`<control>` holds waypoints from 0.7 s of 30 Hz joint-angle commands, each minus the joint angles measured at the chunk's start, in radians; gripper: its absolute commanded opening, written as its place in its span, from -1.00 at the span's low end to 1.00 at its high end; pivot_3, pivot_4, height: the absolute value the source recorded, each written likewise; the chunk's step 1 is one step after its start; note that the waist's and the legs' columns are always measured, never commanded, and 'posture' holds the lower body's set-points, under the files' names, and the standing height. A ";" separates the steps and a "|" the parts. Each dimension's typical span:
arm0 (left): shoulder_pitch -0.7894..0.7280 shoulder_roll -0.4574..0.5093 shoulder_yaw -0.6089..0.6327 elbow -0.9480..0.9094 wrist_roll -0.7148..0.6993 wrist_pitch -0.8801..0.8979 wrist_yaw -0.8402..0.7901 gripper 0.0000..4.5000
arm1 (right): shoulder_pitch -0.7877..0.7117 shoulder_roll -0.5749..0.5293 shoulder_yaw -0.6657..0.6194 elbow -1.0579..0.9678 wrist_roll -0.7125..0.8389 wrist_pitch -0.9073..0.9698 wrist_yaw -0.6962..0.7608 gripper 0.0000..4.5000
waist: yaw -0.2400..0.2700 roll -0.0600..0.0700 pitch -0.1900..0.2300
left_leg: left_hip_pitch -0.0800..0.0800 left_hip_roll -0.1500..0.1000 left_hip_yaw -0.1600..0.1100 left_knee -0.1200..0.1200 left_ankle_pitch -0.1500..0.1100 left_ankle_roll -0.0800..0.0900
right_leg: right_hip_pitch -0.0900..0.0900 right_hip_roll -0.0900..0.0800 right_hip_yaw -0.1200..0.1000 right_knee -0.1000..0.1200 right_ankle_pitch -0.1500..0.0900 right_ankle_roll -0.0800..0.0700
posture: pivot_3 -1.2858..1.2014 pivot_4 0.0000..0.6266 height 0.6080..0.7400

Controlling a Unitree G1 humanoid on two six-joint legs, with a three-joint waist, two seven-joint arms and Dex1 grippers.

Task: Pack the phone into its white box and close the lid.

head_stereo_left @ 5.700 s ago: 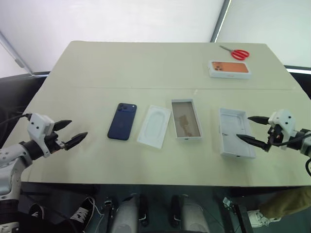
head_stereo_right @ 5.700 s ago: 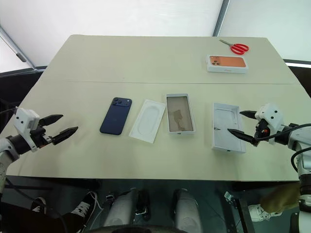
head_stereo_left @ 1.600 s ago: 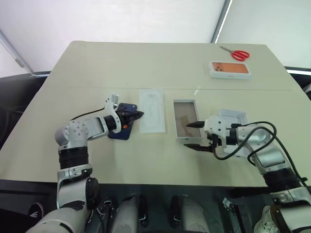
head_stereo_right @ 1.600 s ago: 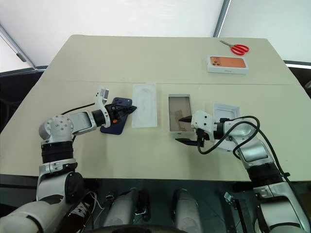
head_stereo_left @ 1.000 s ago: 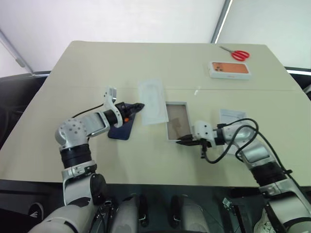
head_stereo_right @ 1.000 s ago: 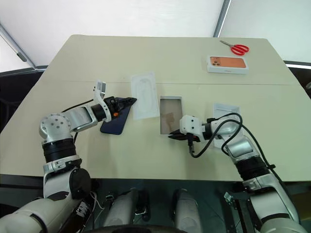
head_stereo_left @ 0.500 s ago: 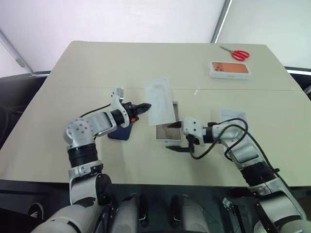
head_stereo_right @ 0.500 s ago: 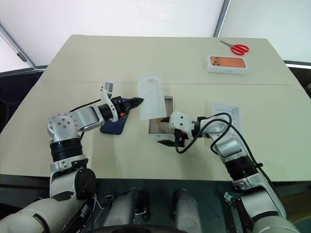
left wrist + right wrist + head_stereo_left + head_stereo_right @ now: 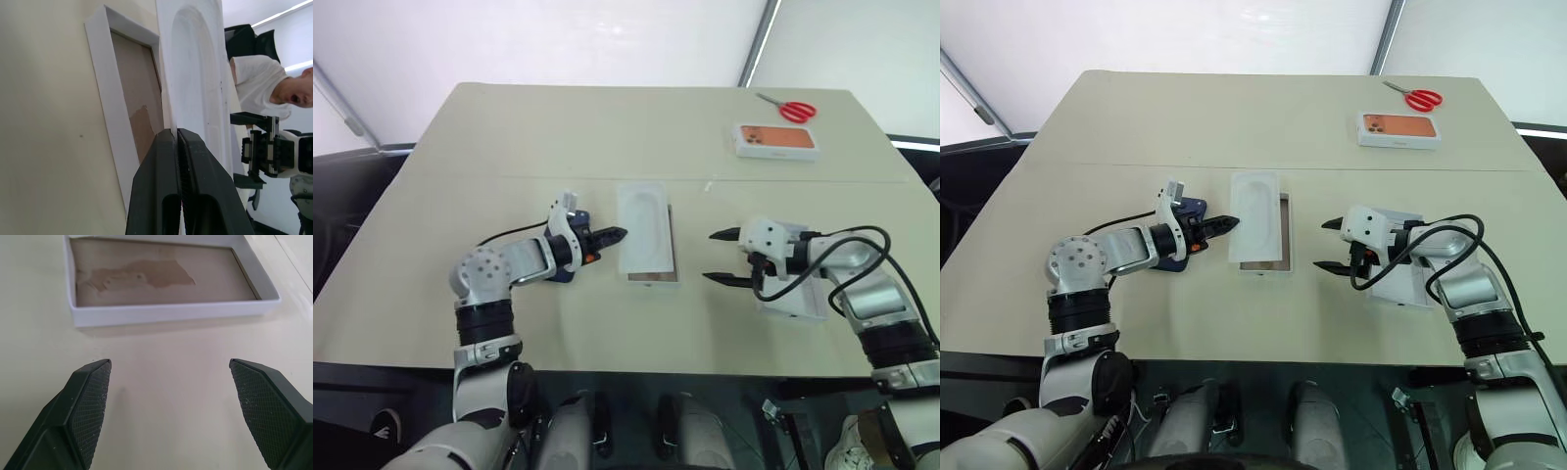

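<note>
Left eye view looks down on a wide cream bench (image 9: 607, 137) that carries everything in the scene. Near its middle lies the white box (image 9: 668, 262), a shallow tray with a brownish floor. Most of the tray is covered by a flat white insert (image 9: 645, 240) with an oval recess, which sits tilted over the tray's left part and leaves a strip of the floor showing along the right side.

To the right of the tray, the lid (image 9: 795, 299) rests on the bench with its plain white inside facing up, partly hidden behind the right arm. The right pincer (image 9: 724, 257) hangs between the tray and the lid with its two black fingers spread wide and nothing between them. In the right wrist view, the spread fingertips (image 9: 90, 387) frame bare bench, with the tray's near wall beyond them.

Left of the tray, the left pincer (image 9: 615, 234) has its fingers pressed together on the left edge of the insert, gripping it. The left wrist view shows the closed fingers (image 9: 168, 171) pinching that thin white edge above the tray, with a person in a white shirt (image 9: 254, 93) beyond.

Just behind the left wrist lies the phone (image 9: 1187, 220), dark navy blue, flat on the bench and mostly hidden by the arm.

At the far right corner sit a white box with an orange phone print (image 9: 775, 139) and, beyond it, red-handled scissors (image 9: 790, 108).
</note>
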 commanded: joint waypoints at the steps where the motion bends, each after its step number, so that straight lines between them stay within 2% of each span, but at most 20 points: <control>1: -0.033 0.003 -0.022 0.021 0.012 -0.026 -0.019 -1.00 | -0.024 0.005 -0.020 -0.016 0.005 -0.018 -0.012 0.79 | 0.000 0.000 0.000 | 0.000 0.000 0.000 0.000 0.000 0.000 | 0.000 0.000 0.000 0.000 0.000 0.000 | 0.03 -0.52 0.96; 7: -0.040 -0.006 -0.032 0.049 0.027 -0.070 -0.029 -1.00 | -0.016 0.005 -0.022 -0.028 0.006 -0.020 -0.021 0.79 | 0.000 0.000 0.000 | 0.000 0.000 0.000 0.000 0.000 0.000 | 0.000 0.000 0.000 0.000 0.000 0.000 | 0.03 -0.52 0.96; 10: -0.039 -0.013 -0.040 0.047 0.025 -0.068 -0.029 -0.54 | -0.015 0.011 -0.015 -0.025 -0.002 -0.026 -0.030 0.81 | 0.000 0.000 0.000 | 0.000 0.000 0.000 0.000 0.000 0.000 | 0.000 0.000 0.000 0.000 0.000 0.000 | 0.03 -0.52 0.96; 16: -0.038 0.010 -0.066 0.034 0.032 -0.058 -0.047 0.84 | -0.019 0.024 -0.008 -0.023 -0.006 -0.031 -0.033 0.81 | -0.001 0.000 0.000 | 0.000 0.000 0.000 0.000 0.000 0.000 | 0.000 0.000 0.000 0.000 0.000 0.000 | 0.03 -0.52 0.96; 21: -0.044 0.049 -0.072 0.017 0.032 -0.068 -0.064 0.84 | -0.038 0.041 -0.009 -0.008 -0.011 -0.040 -0.041 0.81 | -0.001 0.000 0.000 | 0.000 0.000 0.000 0.000 0.000 0.000 | 0.000 0.000 0.000 0.000 0.000 0.000 | 0.03 -0.52 0.96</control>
